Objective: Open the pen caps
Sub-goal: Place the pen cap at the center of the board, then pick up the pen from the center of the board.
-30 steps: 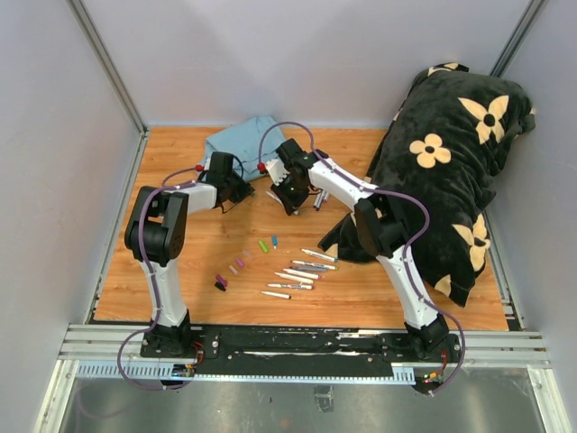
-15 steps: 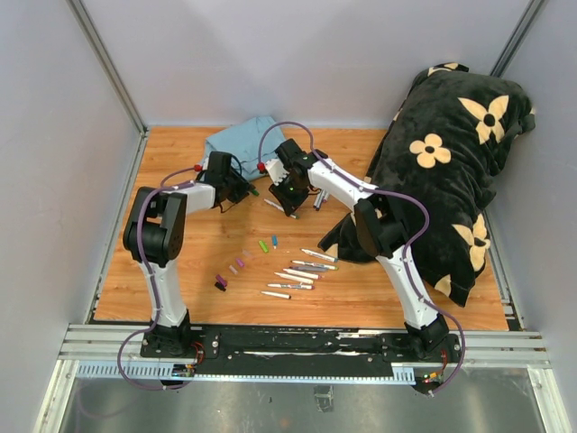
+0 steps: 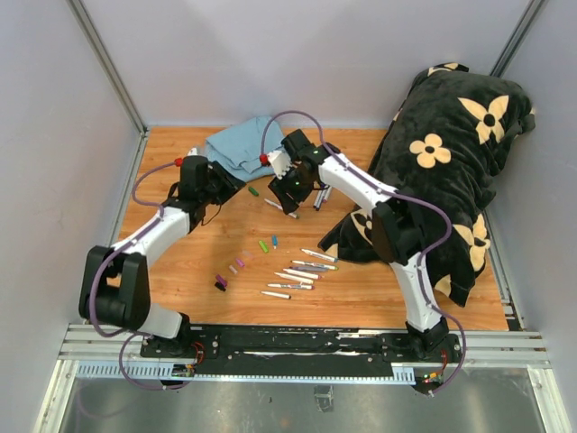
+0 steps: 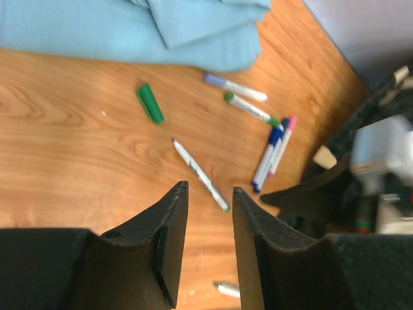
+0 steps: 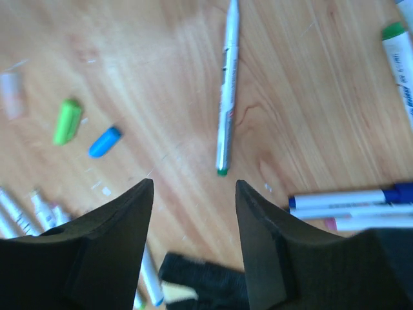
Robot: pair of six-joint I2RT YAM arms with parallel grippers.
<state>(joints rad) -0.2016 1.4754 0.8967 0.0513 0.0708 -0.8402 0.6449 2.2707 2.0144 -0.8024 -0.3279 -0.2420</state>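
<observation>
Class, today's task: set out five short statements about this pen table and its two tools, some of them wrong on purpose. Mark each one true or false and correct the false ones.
1. The left tool and the right tool are both open and empty. True.
2. The dark green cap lies on the blue cloth. False: it lies on bare wood beside the cloth.
3. Every pen on the table is uncapped. False: the capped pens near the right tool wear coloured caps.
4. A light green cap and a blue cap lie close together on the wood. True.
5. The flowered pillow sits at the table's left side. False: it sits at the right side.
</observation>
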